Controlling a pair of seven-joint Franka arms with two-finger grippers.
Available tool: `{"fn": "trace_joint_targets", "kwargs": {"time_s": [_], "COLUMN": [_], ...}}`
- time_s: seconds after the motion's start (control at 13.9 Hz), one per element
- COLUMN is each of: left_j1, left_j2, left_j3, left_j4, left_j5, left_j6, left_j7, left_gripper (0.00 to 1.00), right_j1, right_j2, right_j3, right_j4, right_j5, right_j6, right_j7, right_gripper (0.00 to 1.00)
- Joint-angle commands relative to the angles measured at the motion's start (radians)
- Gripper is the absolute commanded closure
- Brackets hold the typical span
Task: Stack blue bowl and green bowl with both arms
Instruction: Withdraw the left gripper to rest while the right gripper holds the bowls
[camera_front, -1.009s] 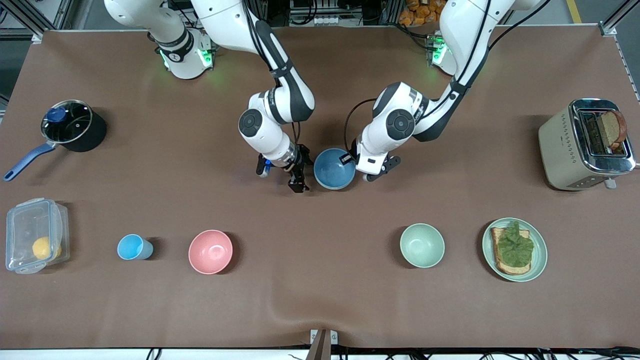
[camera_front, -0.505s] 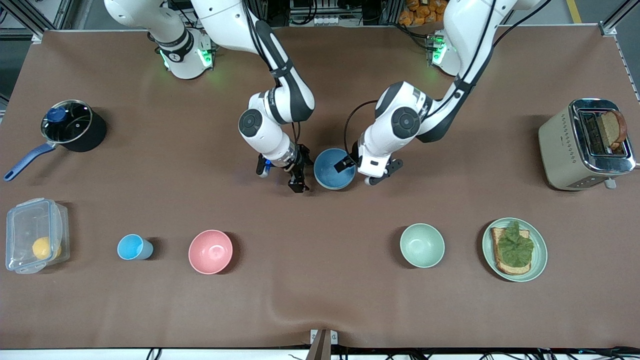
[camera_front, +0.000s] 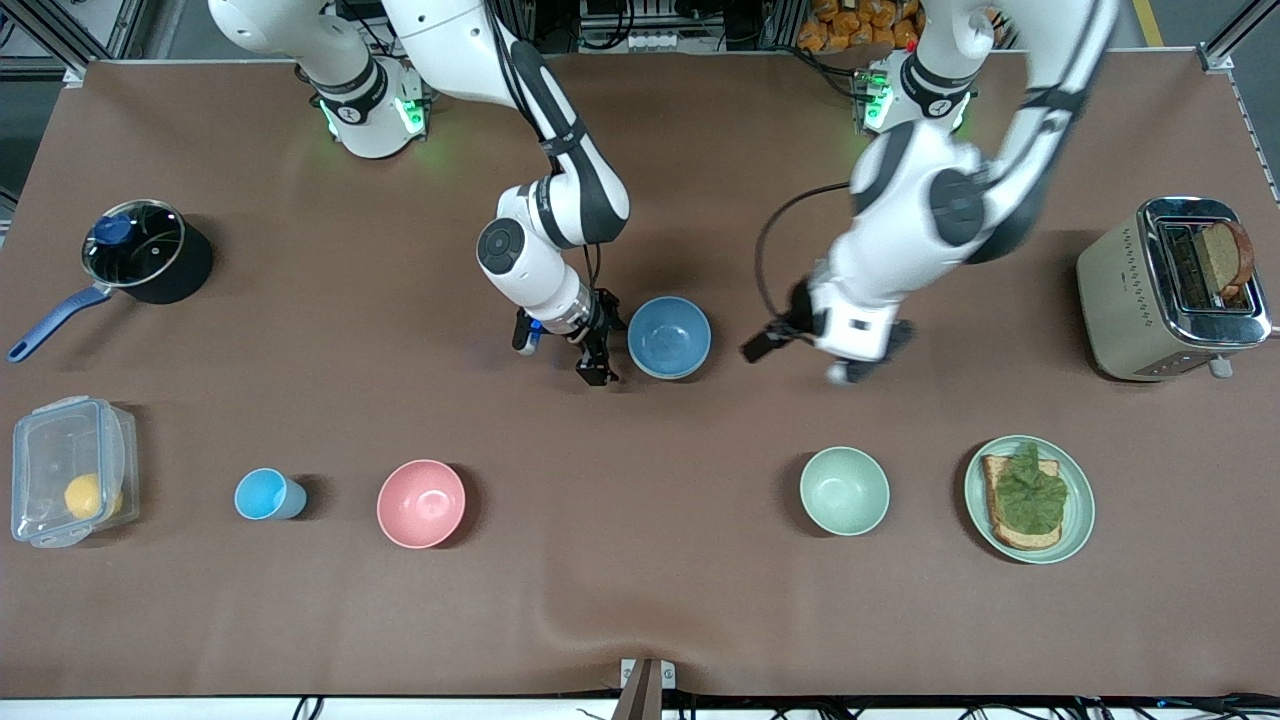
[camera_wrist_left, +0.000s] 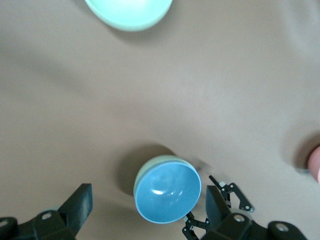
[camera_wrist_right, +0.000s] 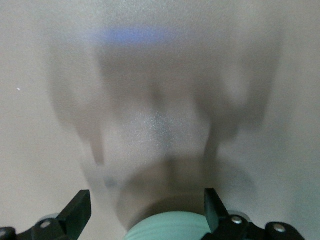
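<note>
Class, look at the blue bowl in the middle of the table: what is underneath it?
The blue bowl sits nested in a green bowl; only a sliver of green rim shows around it. The rest of the green bowl is covered.

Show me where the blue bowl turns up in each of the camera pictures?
Front view: the blue bowl sits mid-table, nearer the robots' bases than the pink bowl.
Left wrist view: seen from above, nested inside the green bowl.
Right wrist view: the blue bowl itself cannot be made out.
Shared landmark: the green bowl under it; its rim shows in the left wrist view and its outer wall in the right wrist view.
</note>
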Motion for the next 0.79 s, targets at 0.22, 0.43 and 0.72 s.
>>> {"fn": "trace_joint_targets", "kwargs": {"time_s": [0.22, 0.43, 0.72], "left_j1": [0.177, 0.226, 0.257], "left_j2": [-0.095, -0.083, -0.07], "left_j3": [-0.005, -0.002, 0.001], "left_j4": [0.082, 0.216, 0.326], "left_j5": [0.094, 0.152, 0.226], "left_j6": [-0.189, -0.348, -0.478], "left_j7": [0.265, 0.351, 0.426], "left_gripper": [0.0, 0.0, 0.0], "right_j1": [-0.005, -0.003, -0.006], "right_j2": [0.011, 0.011, 0.011], "right_j3": [0.003, 0.003, 0.003], "right_j4": [0.018, 0.018, 0.018], "right_j5": [0.026, 0.024, 0.024], "right_j6": [0.002, 0.0, 0.0], "right_j7": [-0.011, -0.013, -0.024], "right_gripper": [0.0, 0.0, 0.0]}}
